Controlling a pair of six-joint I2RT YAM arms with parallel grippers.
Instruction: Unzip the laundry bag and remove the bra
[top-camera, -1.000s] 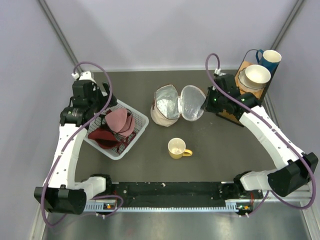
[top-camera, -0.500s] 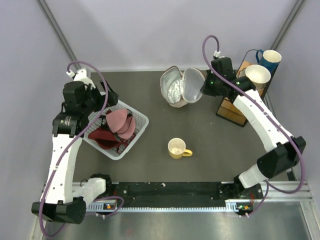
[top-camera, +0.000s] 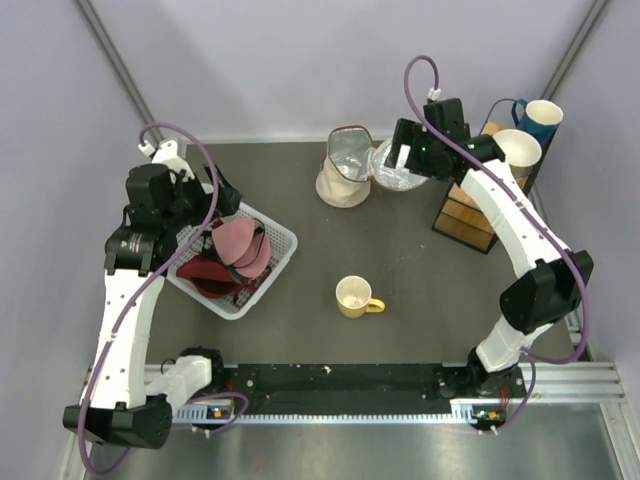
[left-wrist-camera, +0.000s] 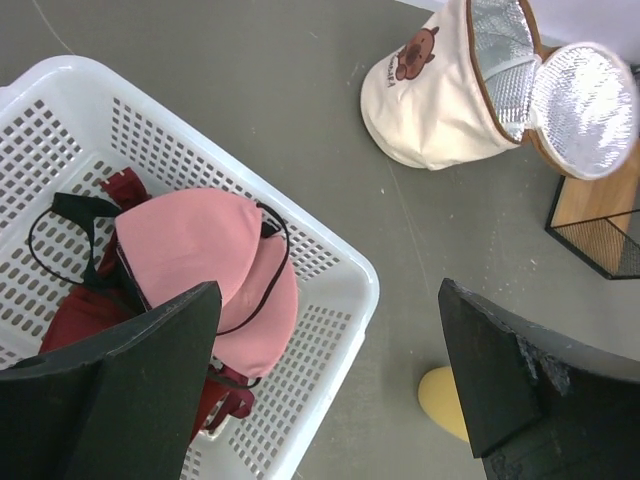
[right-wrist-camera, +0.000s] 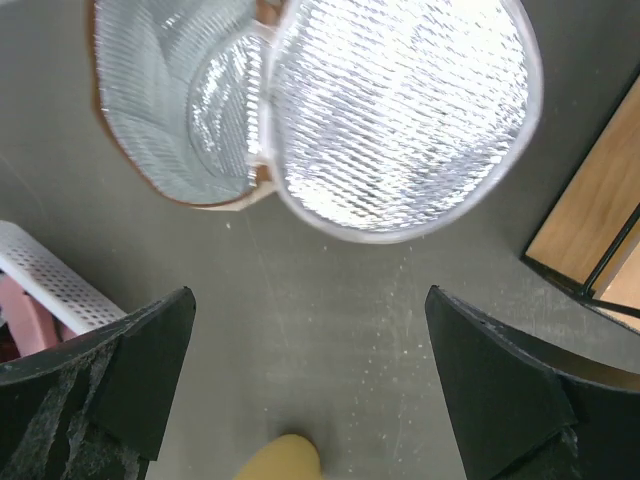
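I read the left tool (left-wrist-camera: 325, 375) as wide and empty, poised over the white basket (left-wrist-camera: 345, 262) at centre left of the top view. The bra (left-wrist-camera: 195, 250) lies inside that basket. The right tool (right-wrist-camera: 312, 385) is wide and empty above the laundry bag (top-camera: 343, 172), upper centre of the desk (top-camera: 440, 290). Its lid (right-wrist-camera: 400, 110) is unzipped, possibly resting on the desk.
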